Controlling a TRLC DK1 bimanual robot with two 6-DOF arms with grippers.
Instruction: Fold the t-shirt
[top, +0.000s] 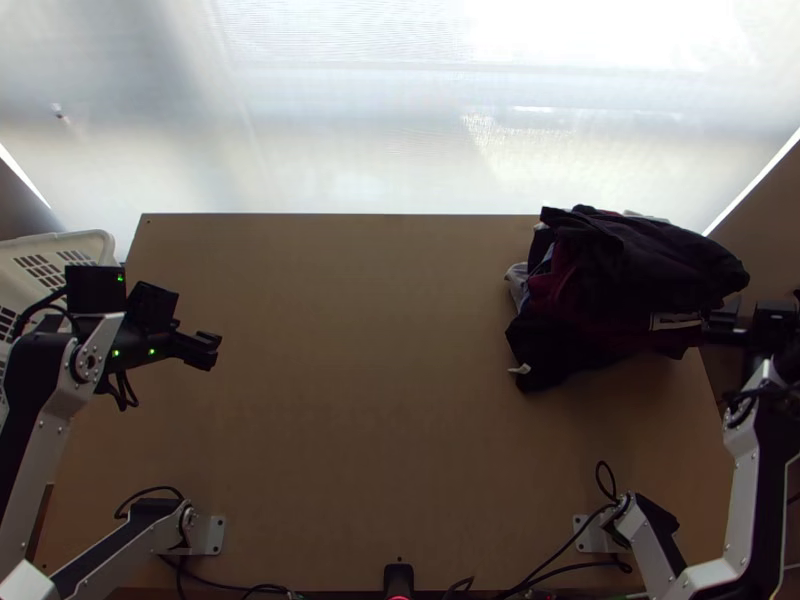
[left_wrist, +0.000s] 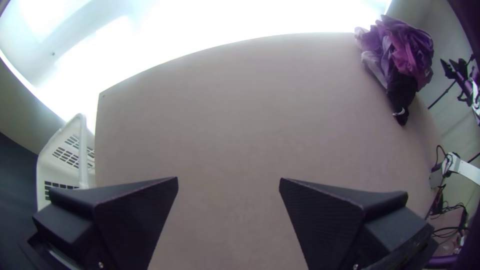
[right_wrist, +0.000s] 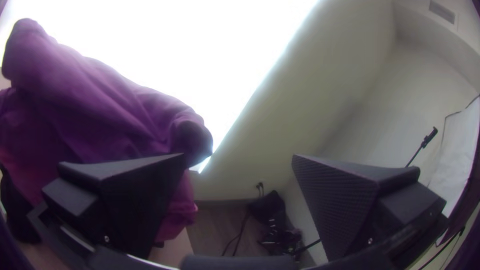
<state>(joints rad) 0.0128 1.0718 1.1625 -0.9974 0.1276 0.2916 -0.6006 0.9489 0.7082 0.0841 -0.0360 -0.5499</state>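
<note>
A bunched heap of dark cloth (top: 640, 265), black and maroon with a pale grey part at its side, lies at the table's back right; no single t-shirt can be told apart in it. My left gripper (top: 205, 349) is over the table's left side, well away from the heap. In the left wrist view the gripper (left_wrist: 229, 178) stands open above bare wood, the heap (left_wrist: 407, 52) far off. Close beside the heap's right side is my right gripper (top: 748, 316). In the right wrist view the gripper (right_wrist: 238, 156) is open, nothing between its fingers, with purple-looking cloth (right_wrist: 95, 110) beside one finger.
A white slatted basket (top: 75, 243) stands off the table's left edge, behind the left arm. Bare wooden tabletop (top: 380, 400) spreads between the left gripper and the heap. Cables lie around both arm bases, and a bright, pale surface lies beyond the back edge.
</note>
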